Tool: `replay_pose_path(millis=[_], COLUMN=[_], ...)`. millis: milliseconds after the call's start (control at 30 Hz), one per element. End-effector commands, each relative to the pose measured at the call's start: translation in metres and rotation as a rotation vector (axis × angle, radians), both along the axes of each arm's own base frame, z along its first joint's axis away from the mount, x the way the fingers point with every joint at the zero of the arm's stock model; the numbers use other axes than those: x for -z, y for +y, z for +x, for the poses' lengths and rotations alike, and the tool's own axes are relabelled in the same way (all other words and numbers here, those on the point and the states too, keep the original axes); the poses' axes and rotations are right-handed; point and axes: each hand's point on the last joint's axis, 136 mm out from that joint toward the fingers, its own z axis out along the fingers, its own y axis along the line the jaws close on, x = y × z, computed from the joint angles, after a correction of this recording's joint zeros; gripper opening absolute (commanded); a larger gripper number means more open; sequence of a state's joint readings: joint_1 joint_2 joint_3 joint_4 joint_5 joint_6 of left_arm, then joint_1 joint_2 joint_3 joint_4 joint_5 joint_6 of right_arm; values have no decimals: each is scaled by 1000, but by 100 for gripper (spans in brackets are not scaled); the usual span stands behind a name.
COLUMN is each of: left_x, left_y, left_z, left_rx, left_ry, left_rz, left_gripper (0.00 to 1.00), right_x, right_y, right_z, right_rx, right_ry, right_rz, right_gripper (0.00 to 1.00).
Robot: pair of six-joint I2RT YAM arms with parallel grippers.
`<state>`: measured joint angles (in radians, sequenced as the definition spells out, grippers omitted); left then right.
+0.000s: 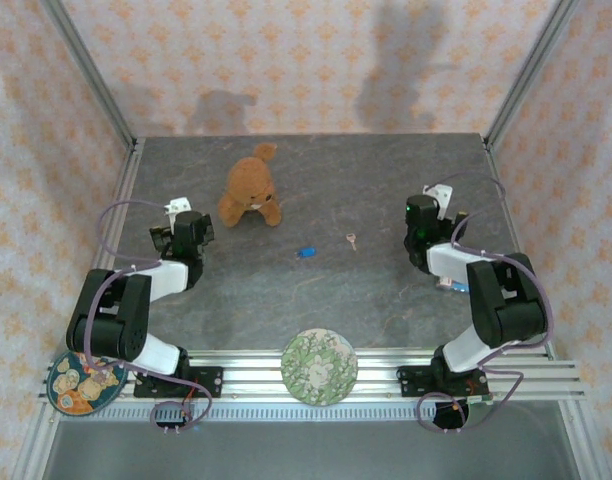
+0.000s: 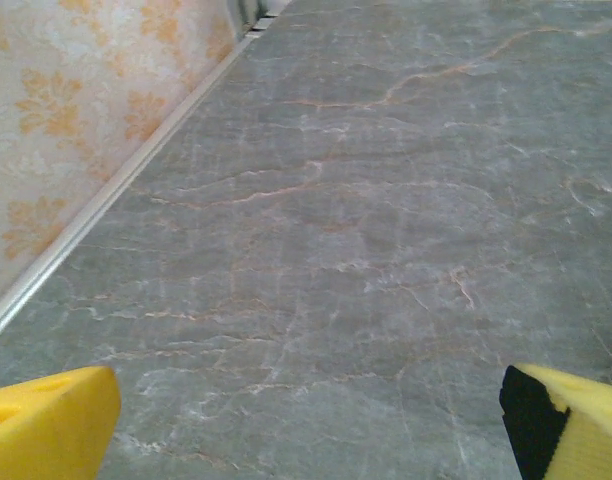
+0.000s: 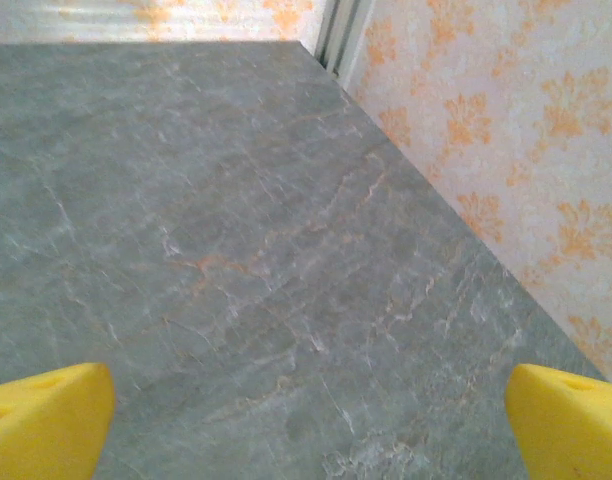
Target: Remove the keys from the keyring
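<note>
Two tiny keys lie apart on the grey marbled table (image 1: 316,300). The blue-headed key (image 1: 306,252) is near the middle and the pale silvery one (image 1: 352,240) lies just to its right. The keyring itself is too small to make out. My left gripper (image 1: 178,212) is at the table's left side, well away from both keys. It stands open, its yellow fingertips (image 2: 48,420) spread wide over bare table, as the left gripper (image 2: 306,425) shows. My right gripper (image 1: 436,196) is at the right side, open too. The right gripper (image 3: 306,425) has nothing between its fingers.
A brown teddy bear (image 1: 251,192) sits behind the keys, left of centre. A round patterned disc (image 1: 319,366) lies on the near rail, and a colourful one (image 1: 83,382) at the near left corner. Patterned walls (image 1: 46,150) close in the table on three sides.
</note>
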<state>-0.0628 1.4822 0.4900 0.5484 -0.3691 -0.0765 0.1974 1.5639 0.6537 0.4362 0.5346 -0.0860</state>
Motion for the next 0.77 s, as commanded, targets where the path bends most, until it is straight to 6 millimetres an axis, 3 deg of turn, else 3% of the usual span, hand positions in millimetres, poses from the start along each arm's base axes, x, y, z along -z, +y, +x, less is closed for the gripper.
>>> replay_pose_path(millis=[0,67,267,300,733], left_x=[-10,-19,-12,-12,-12], left_y=[-11,-16,-11,-9,-9], left_z=[2,-2,5,5,5], left_rx=[103,145,106,91,91], left_ry=[-143,-283,-183,-182,-178], left_rz=[1,28,15,18,21], left_gripper=[100,100,100,100,100], right_x=[6,6,22,25,24], right_y=[-6,-2,17,17,12], right_z=[-5,-5,-6,-9,-8], right_rx=[18,-38,-314,-309,-284], right_ry=[-53,-72,-171,-114,-123], right_rz=[32,81,267,274,277], right_gripper=[100,100,99,99,99])
